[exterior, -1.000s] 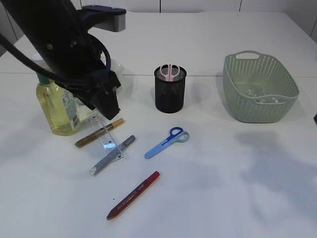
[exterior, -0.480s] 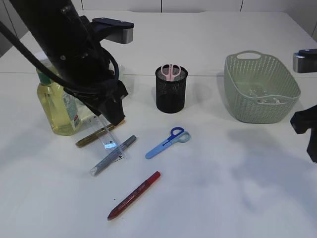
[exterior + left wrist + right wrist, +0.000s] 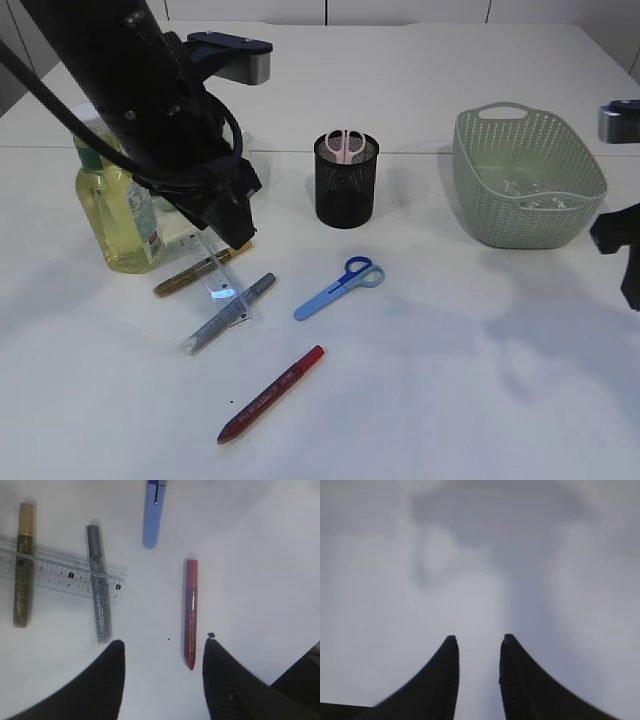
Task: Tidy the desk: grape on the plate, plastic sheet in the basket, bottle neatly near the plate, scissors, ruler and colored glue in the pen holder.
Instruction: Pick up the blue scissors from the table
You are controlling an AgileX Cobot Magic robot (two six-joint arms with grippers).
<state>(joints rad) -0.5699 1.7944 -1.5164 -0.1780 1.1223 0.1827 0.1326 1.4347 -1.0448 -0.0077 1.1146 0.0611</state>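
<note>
The left end effector (image 3: 162, 667) hangs spread and empty above the desk (image 3: 420, 380). The ruler (image 3: 60, 572) lies just right of the bottle, across the gold glue (image 3: 22, 565) and the silver glue (image 3: 98, 597). Probable step: collect a loose stick first. Align the jaws across the red glue (image 3: 190, 612), descend vertically, then close. The right end effector (image 3: 477, 645) is partly spread and empty.

A robot lab's tabletop test station is probably showing here: plain white tables (image 3: 420, 400) are standing pushed together, bearing staged stationery, a mesh pen holder (image 3: 344, 180) and a green basket (image 3: 525, 180).
</note>
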